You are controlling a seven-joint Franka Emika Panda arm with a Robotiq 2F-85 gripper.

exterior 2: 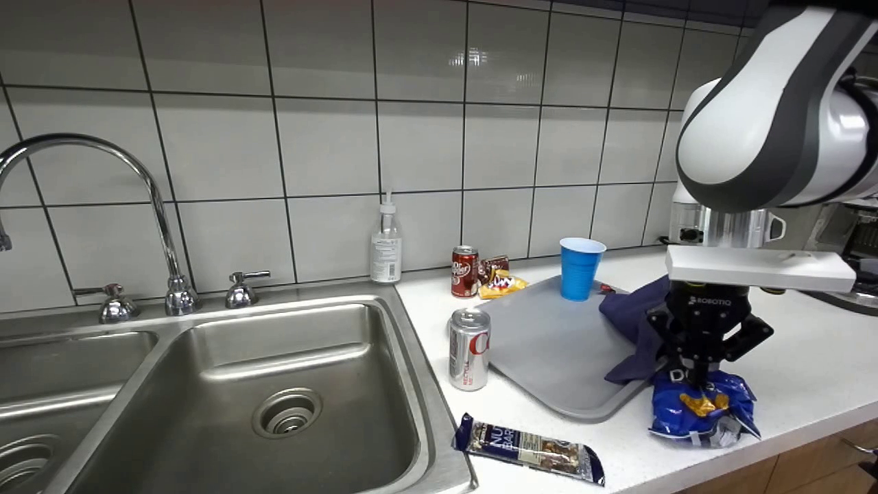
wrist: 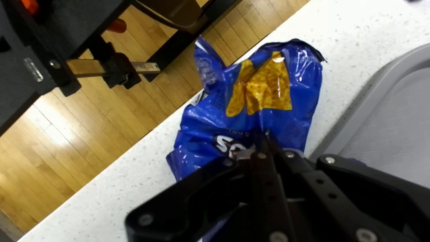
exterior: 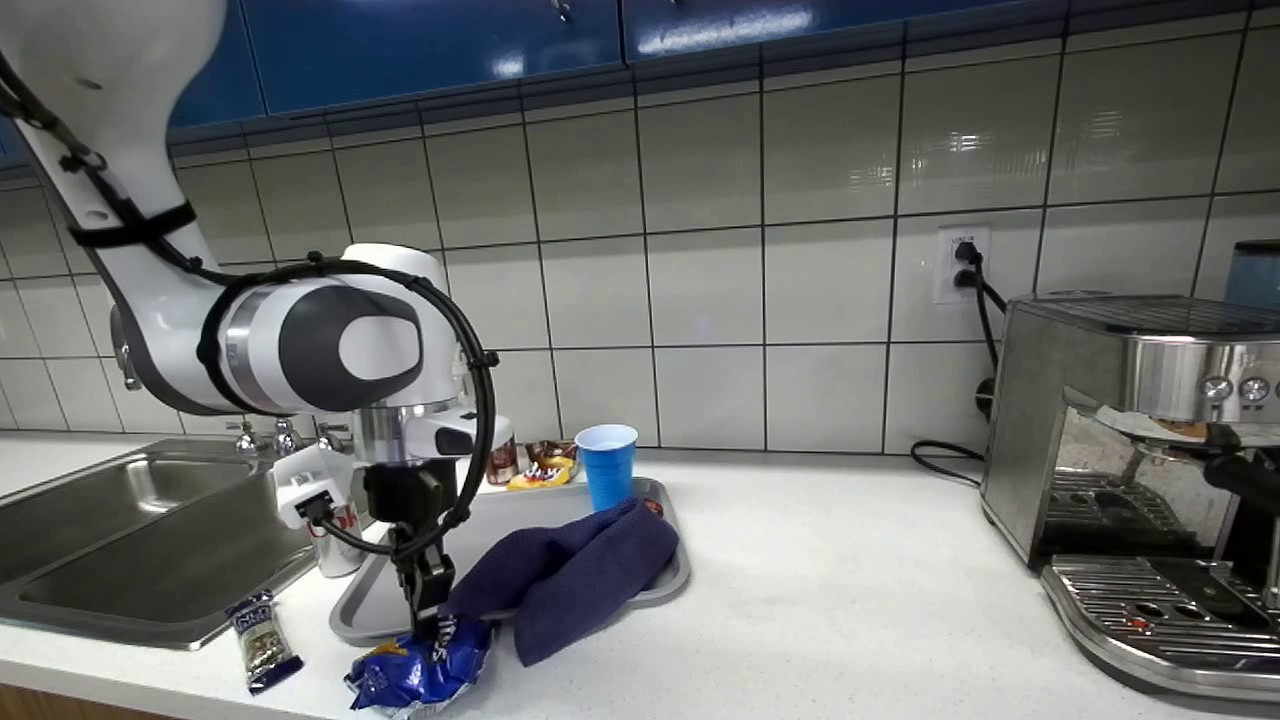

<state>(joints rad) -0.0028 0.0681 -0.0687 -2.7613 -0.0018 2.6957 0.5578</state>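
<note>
A shiny blue chip bag (exterior: 415,675) with a picture of chips lies on the white counter near its front edge. It also shows in an exterior view (exterior 2: 706,410) and in the wrist view (wrist: 268,87). My gripper (exterior: 427,630) points down onto the middle of the bag. In the wrist view the gripper's fingertips (wrist: 263,134) are close together, with creased bag film at them. A dark blue cloth (exterior: 600,575) lies just beside the bag, draped over the edge of a grey tray (exterior 2: 549,357). A blue cup (exterior 2: 579,271) stands on the tray.
A nut bar (exterior 2: 531,449) and a silver can (exterior 2: 470,350) lie between sink (exterior 2: 439,425) and tray. Behind are a dark red can (exterior 2: 464,271), a yellow snack packet (exterior 2: 503,285) and a soap bottle (exterior 2: 386,247). A coffee machine (exterior: 1150,350) stands along the counter.
</note>
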